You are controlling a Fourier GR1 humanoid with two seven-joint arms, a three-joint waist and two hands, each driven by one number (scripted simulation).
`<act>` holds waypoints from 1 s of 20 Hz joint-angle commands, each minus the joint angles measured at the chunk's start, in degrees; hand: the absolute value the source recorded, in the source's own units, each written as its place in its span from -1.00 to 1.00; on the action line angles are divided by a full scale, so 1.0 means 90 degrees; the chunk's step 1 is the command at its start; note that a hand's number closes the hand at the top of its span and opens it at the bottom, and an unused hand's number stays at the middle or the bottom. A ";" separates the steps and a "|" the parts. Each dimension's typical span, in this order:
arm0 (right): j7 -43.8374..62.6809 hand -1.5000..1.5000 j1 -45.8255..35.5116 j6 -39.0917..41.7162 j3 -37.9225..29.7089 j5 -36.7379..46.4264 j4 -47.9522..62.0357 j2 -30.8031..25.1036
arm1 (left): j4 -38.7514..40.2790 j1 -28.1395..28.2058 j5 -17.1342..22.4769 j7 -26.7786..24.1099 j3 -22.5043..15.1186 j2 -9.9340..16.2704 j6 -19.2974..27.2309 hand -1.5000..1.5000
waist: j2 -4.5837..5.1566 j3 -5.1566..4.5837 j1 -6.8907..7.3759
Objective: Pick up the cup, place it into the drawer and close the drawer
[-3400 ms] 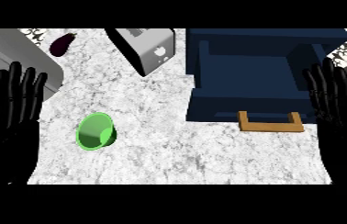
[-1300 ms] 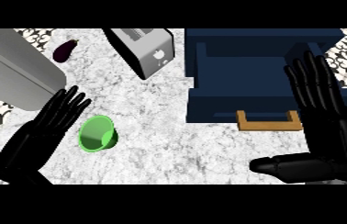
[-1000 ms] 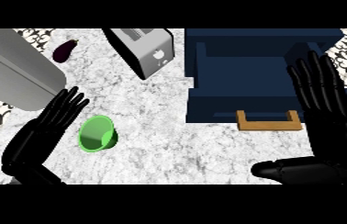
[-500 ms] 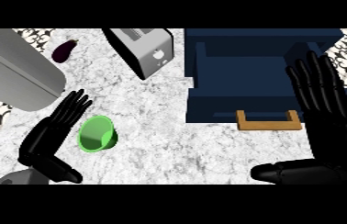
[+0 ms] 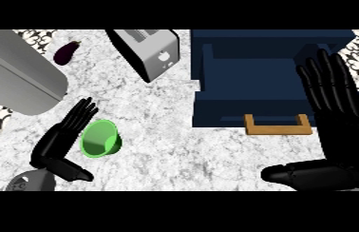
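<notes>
Cup (image 5: pixel 100 139), green and upright, stands on the marble counter (image 5: pixel 168 145) just right of the left hand (image 5: pixel 63 140), whose straight fingers flank it without closing. Right hand (image 5: pixel 329 107) is spread open over the open navy drawer (image 5: pixel 252 79), beside its wooden handle (image 5: pixel 278 126).

A green cup (image 5: pixel 99 139), navy drawer (image 5: pixel 257 79) with tan handle (image 5: pixel 278 127), purple eggplant (image 5: pixel 67 52), white-grey marbled counter (image 5: pixel 175 145).

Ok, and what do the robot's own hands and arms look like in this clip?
Both hands are glossy black, with long segmented fingers and a thick thumb. The left hand joins a grey forearm showing at the lower left edge. The right hand looks larger in the head view; its forearm is out of view. No cables or sleeves show.
</notes>
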 commanded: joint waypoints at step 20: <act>0.0276 -1.00 -0.0034 0.0027 0.0086 -0.0054 -0.0329 0.0020 | 0.3575 -0.1454 -0.0951 -0.2514 -0.0339 0.0207 0.0517 -1.00 | 0.0014 -0.0006 -0.0057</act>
